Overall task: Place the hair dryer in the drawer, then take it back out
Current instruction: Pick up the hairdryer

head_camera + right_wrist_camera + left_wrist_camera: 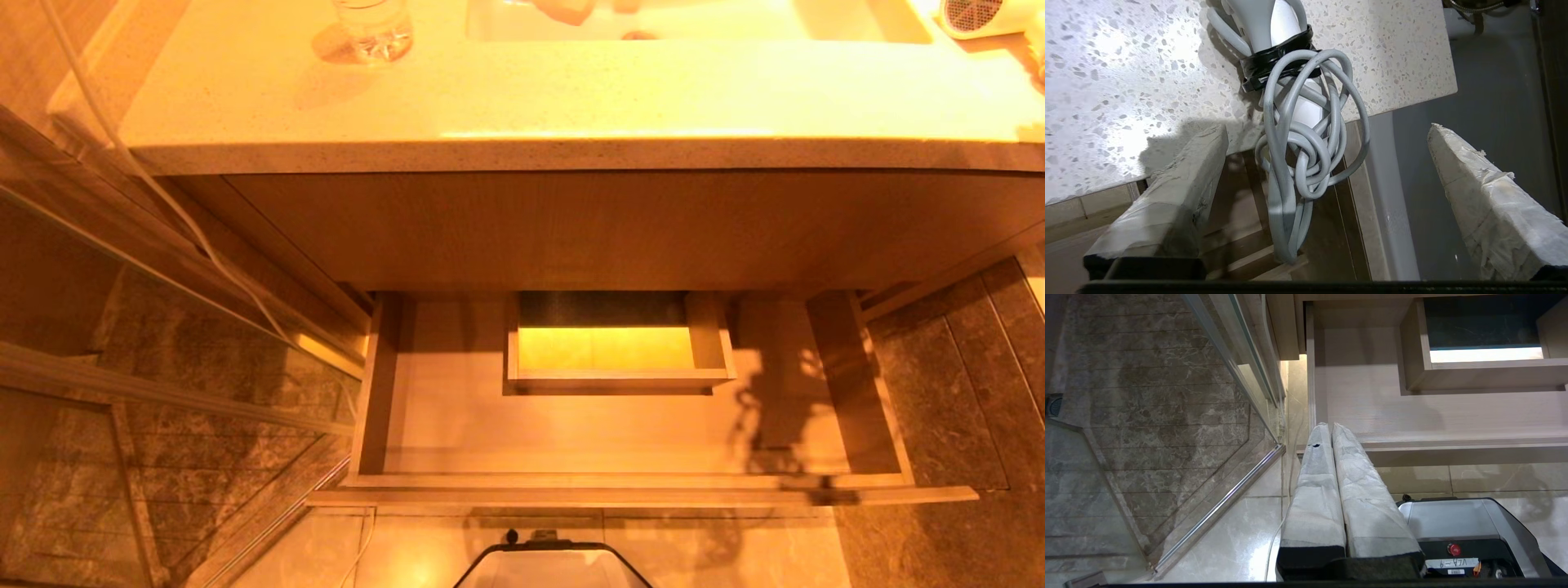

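Right gripper (1327,134): jaws spread wide and holding nothing, one taped finger (1180,179) on each side of the hair dryer's handle end, not touching it.
Hair dryer (1274,24): directly ahead of the right gripper, lying on the speckled countertop (1126,61) at its corner; the handle end reaches the edge. In the head view only its mesh-ended barrel (976,16) shows, at the far right of the counter.
Cord (1302,155): a loose grey bundle strapped to the handle with a black band (1274,61), its loops spilling past the counter edge and hanging between the fingers.
Left gripper (1331,426): fingers pressed together, nothing between them, parked low by the drawer's left front corner.
Drawer (620,482): pulled fully out below the counter, well down from the right gripper; nothing lies in it.
Cut-out (612,380): a boxed rectangular opening at the drawer's back middle, also bare.
Glass (367,28): on the counter's far left, well away from the working hand.
Risk, grip: I'd say closing here may catch only cord loops, so the body would swing or slip free on lifting.
Risk, edge: a nudge from either finger could push the dryer off the corner to the floor.
Risk, snag: hanging loops might hook the counter edge or drawer wall on the way down.
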{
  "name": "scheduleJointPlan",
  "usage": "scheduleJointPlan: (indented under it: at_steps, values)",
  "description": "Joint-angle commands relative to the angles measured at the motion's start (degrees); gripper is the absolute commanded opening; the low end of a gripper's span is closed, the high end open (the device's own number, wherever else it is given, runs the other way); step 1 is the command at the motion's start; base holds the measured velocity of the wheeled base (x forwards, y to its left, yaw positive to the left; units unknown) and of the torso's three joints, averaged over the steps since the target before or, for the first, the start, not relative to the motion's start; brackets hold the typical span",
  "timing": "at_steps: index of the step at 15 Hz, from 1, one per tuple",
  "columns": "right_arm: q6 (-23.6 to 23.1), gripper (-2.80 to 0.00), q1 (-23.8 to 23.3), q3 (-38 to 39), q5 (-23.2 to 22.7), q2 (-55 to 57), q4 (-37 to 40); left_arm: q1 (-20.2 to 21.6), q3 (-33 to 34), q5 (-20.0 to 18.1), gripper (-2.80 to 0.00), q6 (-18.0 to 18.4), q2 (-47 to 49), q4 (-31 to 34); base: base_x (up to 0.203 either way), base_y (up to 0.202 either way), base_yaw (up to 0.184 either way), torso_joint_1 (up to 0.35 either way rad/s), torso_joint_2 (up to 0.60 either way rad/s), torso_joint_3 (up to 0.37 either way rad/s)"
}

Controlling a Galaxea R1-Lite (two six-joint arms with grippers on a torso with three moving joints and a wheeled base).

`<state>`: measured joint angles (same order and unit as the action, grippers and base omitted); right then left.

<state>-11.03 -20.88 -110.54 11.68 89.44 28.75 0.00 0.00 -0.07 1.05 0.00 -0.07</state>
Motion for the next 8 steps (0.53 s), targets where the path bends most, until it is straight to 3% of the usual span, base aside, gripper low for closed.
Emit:
scheduleJointPlan:
  at_steps: [1, 3, 8]
  values:
    - [-0.3, 0.00, -0.2, -0.3, 0.0, 3.1, 0.1, 0.0, 0.1, 0.0, -2.80, 0.0, 0.0, 0.0, 0.000, 0.000, 0.000, 0.000, 0.00, 0.000]
    - [-0.2, 0.00, -0.1, -0.6, -0.4, 4.8, -0.4, 0.0, 0.1, 0.0, -2.80, 0.0, 0.0, 0.0, 0.000, 0.000, 0.000, 0.000, 0.00, 0.000]
    - [-0.2, 0.00, 0.1, -0.8, -6.6, 5.5, -1.2, 0.0, 0.1, 0.0, -2.80, 0.0, 0.0, 0.0, 0.000, 0.000, 0.000, 0.000, 0.00, 0.000]
